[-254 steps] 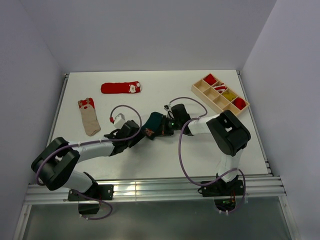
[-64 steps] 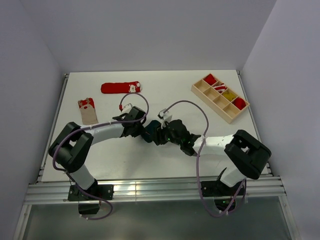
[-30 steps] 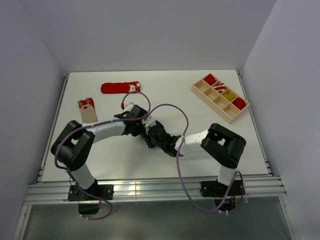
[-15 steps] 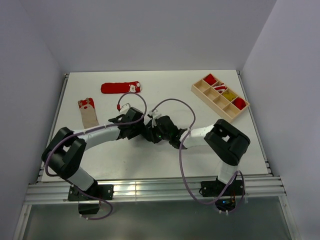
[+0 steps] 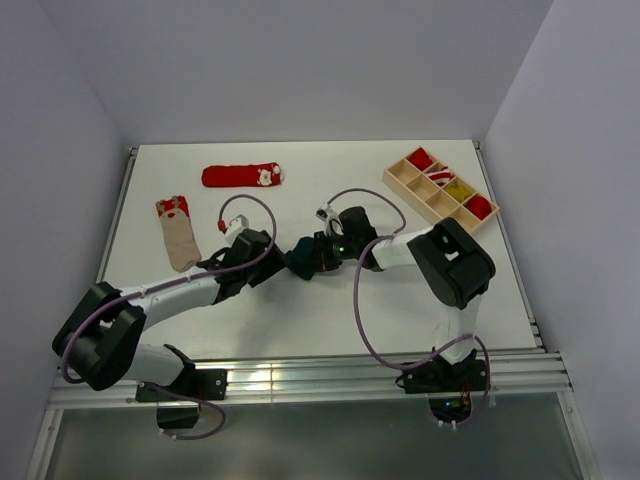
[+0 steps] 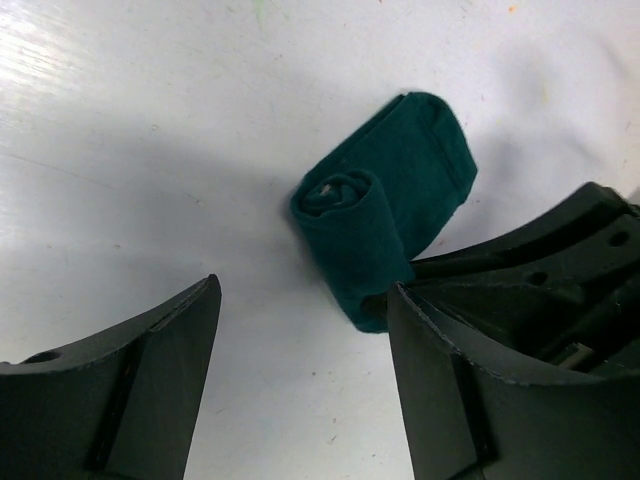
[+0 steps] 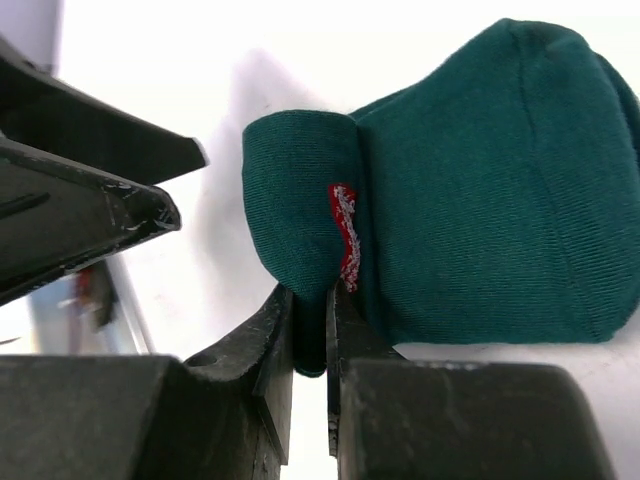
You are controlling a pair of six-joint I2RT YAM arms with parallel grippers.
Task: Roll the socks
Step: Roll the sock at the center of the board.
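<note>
Pinching the rolled end of the dark green sock (image 5: 303,258) near the middle of the white table (image 5: 330,310), the right gripper (image 5: 320,250) is seen with its fingers drawn almost together on a fold of fabric, apparently so that the coil is kept from springing open. In the right wrist view the roll is clamped just below a small red and white motif (image 7: 343,235), while the unrolled part is spread flat behind it. The left gripper (image 5: 268,266) is held just beside the roll with its jaws wide apart and nothing between them except bare table and the near end of the coil; it seems to be placed to steady or take over the bundle. Roughly half of the sock is judged to be rolled. A red sock (image 5: 243,176) and a beige sock (image 5: 178,232) are left flat further back, and rolled pieces, probably socks, are stored in the wooden divided tray (image 5: 425,212).
</note>
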